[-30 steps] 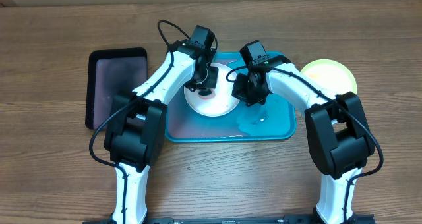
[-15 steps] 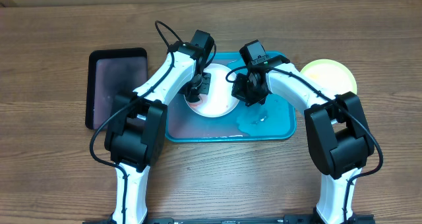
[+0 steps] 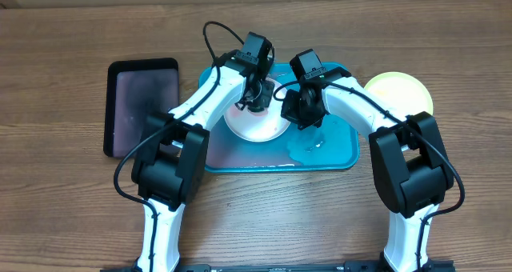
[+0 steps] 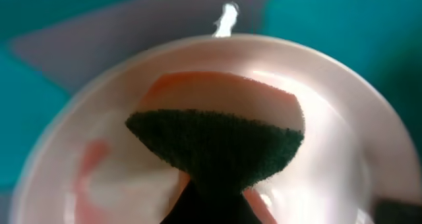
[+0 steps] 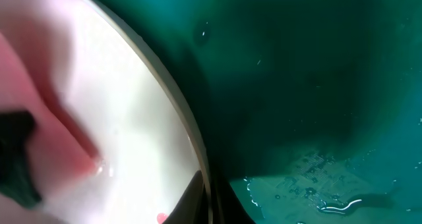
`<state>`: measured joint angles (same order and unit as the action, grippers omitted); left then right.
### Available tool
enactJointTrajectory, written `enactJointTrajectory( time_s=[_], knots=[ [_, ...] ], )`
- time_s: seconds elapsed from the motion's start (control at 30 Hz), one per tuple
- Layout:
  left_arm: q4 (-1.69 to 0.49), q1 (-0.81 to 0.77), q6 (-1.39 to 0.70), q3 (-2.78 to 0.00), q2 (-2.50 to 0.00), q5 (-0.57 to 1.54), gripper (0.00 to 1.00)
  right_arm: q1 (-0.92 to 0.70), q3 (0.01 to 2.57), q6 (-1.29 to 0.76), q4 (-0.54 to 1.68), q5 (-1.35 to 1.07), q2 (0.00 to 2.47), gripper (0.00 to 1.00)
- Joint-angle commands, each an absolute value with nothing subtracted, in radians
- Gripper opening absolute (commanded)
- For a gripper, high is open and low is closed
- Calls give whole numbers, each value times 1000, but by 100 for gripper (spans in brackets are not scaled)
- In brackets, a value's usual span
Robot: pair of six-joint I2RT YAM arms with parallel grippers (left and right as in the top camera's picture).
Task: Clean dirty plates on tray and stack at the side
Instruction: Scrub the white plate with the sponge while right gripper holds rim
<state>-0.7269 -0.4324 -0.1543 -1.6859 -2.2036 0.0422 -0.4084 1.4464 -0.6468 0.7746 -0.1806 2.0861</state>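
On tray, right gripper pinches white plate rim, likely steadying it; left gripper clamps sponge against plate face for scrubbing red smears.

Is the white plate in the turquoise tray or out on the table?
In the tray: from overhead, the round white plastic plate lies within the raised rim of the large turquoise rectangular plastic tray.
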Motion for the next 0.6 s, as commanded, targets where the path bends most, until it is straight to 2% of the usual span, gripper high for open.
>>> enactJointTrajectory(
  time_s=[0.0,0.17,0.27,0.4,0.57],
  knots=[
    [-718,-430,-231,-1672,-2204,-159,4,-420,1424,-647,791,-146,2093,4],
    [-799,-430,-365,-1670,-2204,-310,4,-420,1424,-647,791,-146,2093,4],
    [-863,-431,-374,-1669,-2204,-285,4,-420,1424,-647,791,-146,2093,4],
    [-973,-431,-289,-1669,-2204,-118,4,-420,1424,-647,792,-147,2093,4],
    [-1065,-433,-53,-1669,-2204,220,4,-420,1424,-619,798,-196,2093,4]
  ],
)
